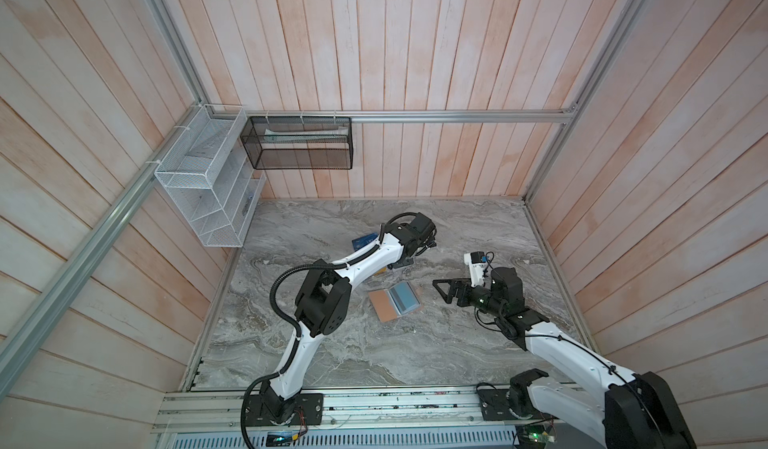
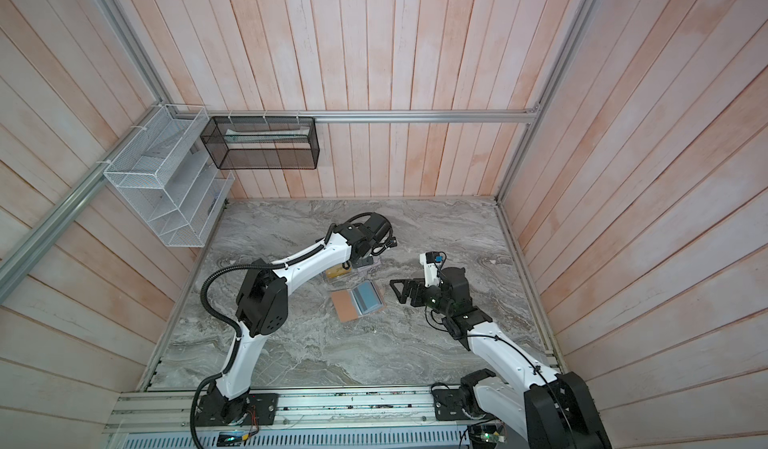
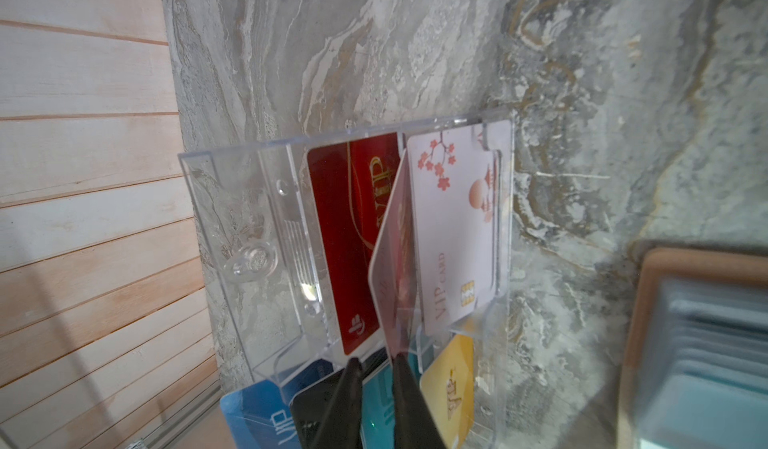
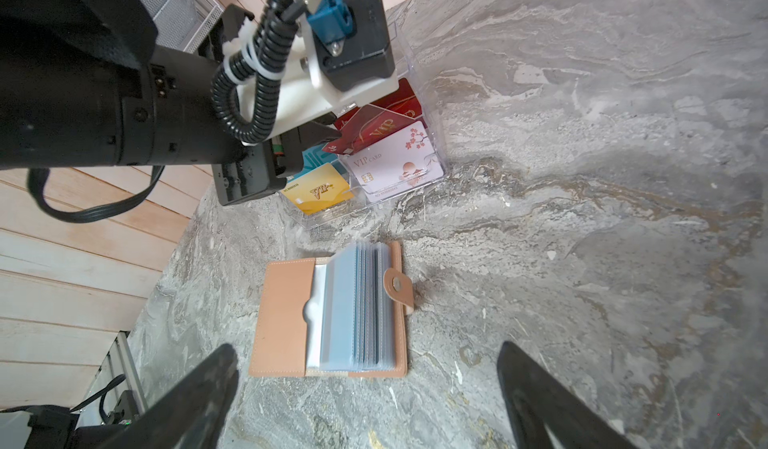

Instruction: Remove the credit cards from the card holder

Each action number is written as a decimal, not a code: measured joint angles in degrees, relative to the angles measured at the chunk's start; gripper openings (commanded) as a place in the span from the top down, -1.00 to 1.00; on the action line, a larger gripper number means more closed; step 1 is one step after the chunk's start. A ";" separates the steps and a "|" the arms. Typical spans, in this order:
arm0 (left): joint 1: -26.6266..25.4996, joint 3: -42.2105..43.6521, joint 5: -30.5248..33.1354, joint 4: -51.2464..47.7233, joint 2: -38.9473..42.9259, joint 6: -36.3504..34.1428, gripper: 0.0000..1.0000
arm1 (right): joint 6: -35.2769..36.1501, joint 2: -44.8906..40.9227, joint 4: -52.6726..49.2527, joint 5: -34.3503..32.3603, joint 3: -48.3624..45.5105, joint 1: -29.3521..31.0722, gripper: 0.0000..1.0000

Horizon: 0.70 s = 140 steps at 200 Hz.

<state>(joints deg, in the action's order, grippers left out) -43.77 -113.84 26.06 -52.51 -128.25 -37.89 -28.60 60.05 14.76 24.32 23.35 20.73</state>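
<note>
Likely light, stiff and slick, the cards (image 1: 404,298) sit in limp sleeves (image 4: 374,301) of the holder (image 4: 282,314), open on the table (image 4: 582,218) (pinch an exposed edge), right gripper (image 4: 368,349) gaping empty near it, left gripper (image 3: 376,359) barely parted at the stand (image 3: 249,226).

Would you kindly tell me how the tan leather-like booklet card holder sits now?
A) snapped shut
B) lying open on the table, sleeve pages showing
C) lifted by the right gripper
B: the card holder lies open on the grey marble table, clear sleeve pages fanned, snap tab undone.
</note>
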 measured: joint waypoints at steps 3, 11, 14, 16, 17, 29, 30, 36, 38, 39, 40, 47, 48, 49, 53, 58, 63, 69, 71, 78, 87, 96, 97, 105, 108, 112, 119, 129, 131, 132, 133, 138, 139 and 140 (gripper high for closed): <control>0.00 0.00 0.02 0.02 0.00 -0.02 0.64 | 0.00 -0.04 0.00 0.00 0.00 0.02 -0.96; 0.00 -0.04 0.15 0.07 0.00 0.00 0.64 | 0.00 -0.13 0.00 0.00 -0.02 0.13 -0.96; 0.00 -0.04 0.22 0.11 0.00 0.00 0.64 | -0.02 -0.15 0.00 0.00 -0.02 0.13 -0.96; 0.00 -0.04 0.26 0.15 0.00 0.00 0.64 | -0.02 -0.17 0.00 0.00 -0.02 0.13 -0.96; 0.00 -0.04 0.28 0.15 0.00 0.00 0.64 | -0.02 -0.17 0.00 0.00 -0.02 0.13 -0.96; 0.00 -0.07 0.48 0.44 0.00 -0.02 0.67 | -0.04 -0.22 0.00 0.00 -0.02 0.20 -0.96; 0.00 -0.07 0.50 0.44 0.00 0.00 0.67 | -0.07 -0.22 0.00 0.00 -0.02 0.20 -0.96; 0.02 -0.07 0.61 0.59 0.00 -0.02 0.70 | -0.15 -0.22 0.00 0.00 -0.02 0.24 -0.96; 0.07 -0.07 0.66 0.63 0.00 0.02 0.72 | -0.17 -0.22 0.00 0.00 -0.02 0.24 -0.96; 0.09 -0.07 0.66 0.66 0.00 0.02 0.73 | -0.20 -0.24 0.00 0.00 -0.02 0.24 -0.96; 0.11 -0.07 0.66 0.70 0.00 0.07 0.74 | -0.20 -0.22 0.00 0.00 -0.02 0.24 -0.96; 0.11 -0.07 0.79 0.83 0.00 0.22 0.84 | -0.20 -0.24 0.00 0.00 -0.02 0.24 -0.96; 0.13 -0.07 0.81 0.83 0.00 0.13 0.86 | -0.20 -0.24 0.00 0.00 -0.02 0.24 -0.96; 0.13 -0.07 0.83 0.87 0.00 -0.02 0.86 | -0.20 -0.24 0.00 0.00 -0.02 0.24 -0.96; 0.15 -0.09 0.85 0.90 0.00 0.35 0.89 | -0.22 -0.24 0.00 -0.02 -0.02 0.24 -0.96; 0.17 -0.15 0.94 0.90 0.00 0.07 0.92 | -0.22 -0.24 0.00 0.00 -0.02 0.24 -0.96; 0.24 -0.17 1.01 0.94 0.00 0.13 0.92 | -0.22 -0.24 0.00 0.00 -0.02 0.24 -0.96; 0.28 -0.22 1.05 0.92 0.00 0.20 0.92 | -0.22 -0.24 0.00 -0.02 -0.04 0.24 -0.96; 0.31 -0.24 1.07 0.94 0.00 0.11 0.92 | -0.24 -0.24 0.02 -0.02 -0.07 0.24 -0.96; 0.37 -0.26 1.18 0.94 0.00 0.17 0.92 | -0.24 -0.24 0.00 -0.02 -0.09 0.24 -0.96; 0.42 -0.26 1.22 0.92 0.00 0.17 1.00 | -0.24 -0.24 0.00 0.00 -0.09 0.24 -0.96; 0.55 -0.26 1.22 0.92 0.00 0.20 1.00 | -0.24 -0.24 0.04 -0.02 -0.09 0.26 -0.96; 0.55 -0.26 1.22 0.92 0.00 0.20 1.00 | -0.24 -0.24 0.04 -0.02 -0.09 0.26 -0.96; 0.61 -0.26 1.22 0.92 0.00 0.20 1.00 | -0.24 -0.24 0.04 -0.02 -0.09 0.26 -0.96; 0.63 -0.26 1.22 0.92 0.00 0.20 1.00 | -0.26 -0.24 0.04 -0.02 -0.09 0.26 -0.96; 0.66 -0.26 1.22 0.92 0.00 0.20 1.00 | -0.33 -0.24 0.07 -0.02 -0.09 0.26 -0.96; 0.74 -0.26 1.22 0.92 0.00 0.20 1.00 | -0.37 -0.24 0.17 -0.02 -0.09 0.28 -0.96; 0.76 -0.26 1.22 0.92 0.00 0.20 1.00 | -0.39 -0.22 0.24 -0.02 -0.09 0.31 -0.96; 0.81 -0.26 1.22 0.92 0.00 0.20 1.00 | -0.39 -0.22 0.24 -0.02 -0.09 0.35 -0.96; 0.81 -0.26 1.22 0.92 0.00 0.20 1.00 | -0.39 -0.22 0.24 -0.02 -0.09 0.35 -0.96; 0.83 -0.26 1.22 0.92 0.00 0.20 1.00 | -0.39 -0.22 0.24 -0.02 -0.09 0.35 -0.96; 0.87 -0.26 1.22 0.92 0.00 0.20 1.00 | -0.39 -0.22 0.24 -0.02 -0.09 0.35 -0.96; 0.90 -0.26 1.22 0.92 0.00 0.20 1.00 | -0.39 -0.22 0.24 -0.02 -0.09 0.37 -0.96; 0.90 -0.26 1.22 0.92 0.00 0.20 1.00 | -0.39 -0.22 0.24 -0.02 -0.09 0.37 -0.96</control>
<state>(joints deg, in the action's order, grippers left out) -42.87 -114.10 27.29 -51.59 -128.25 -37.69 -28.99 59.83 15.00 24.29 23.27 21.10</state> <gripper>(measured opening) 0.046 0.980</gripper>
